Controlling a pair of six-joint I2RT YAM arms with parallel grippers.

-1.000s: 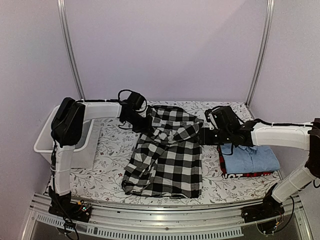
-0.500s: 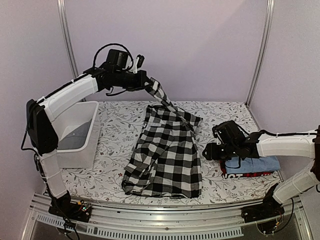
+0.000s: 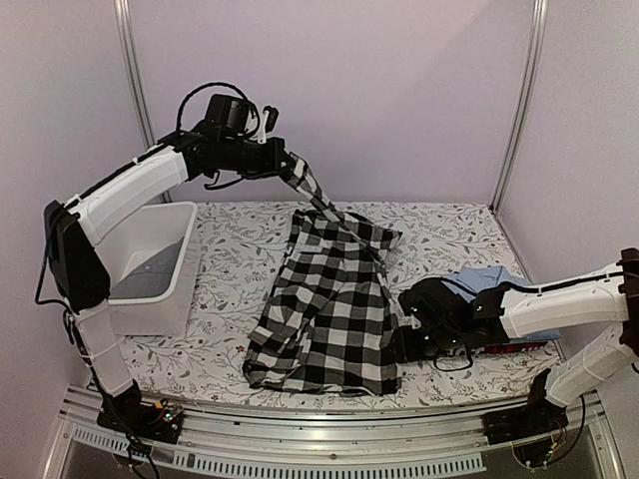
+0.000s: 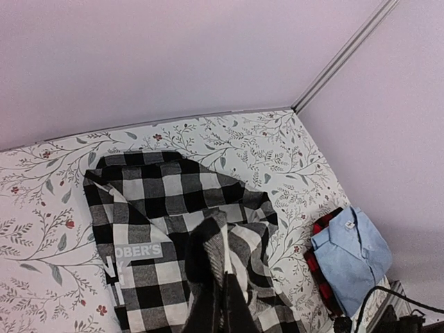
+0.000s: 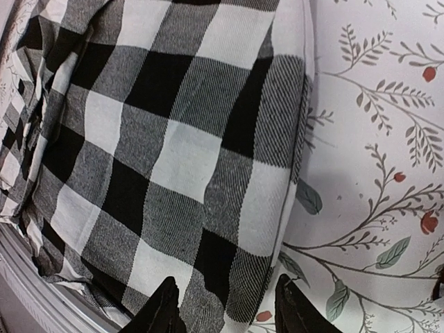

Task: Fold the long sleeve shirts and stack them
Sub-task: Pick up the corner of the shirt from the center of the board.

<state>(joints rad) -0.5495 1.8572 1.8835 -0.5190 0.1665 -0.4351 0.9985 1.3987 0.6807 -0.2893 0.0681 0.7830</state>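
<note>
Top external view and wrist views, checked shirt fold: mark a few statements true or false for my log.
1. The left gripper holds a sleeve of the black-and-white checked cloth shirt high above the table. True.
2. The light blue collared shirt lies under the red-and-black shirt. False: it lies on top.
3. The right gripper is open, low at the checked shirt's edge. True.
4. The checked shirt sits in the white plastic tub. False: it lies on the table beside the tub.

Big black-and-white checked shirt [image 3: 329, 319] sprawls mid-worktop, one sleeve hoisted up toward the back edge. By the right edge, light blue shirt [image 4: 350, 253] sits on red-and-black shirt [image 4: 318, 263].
</note>
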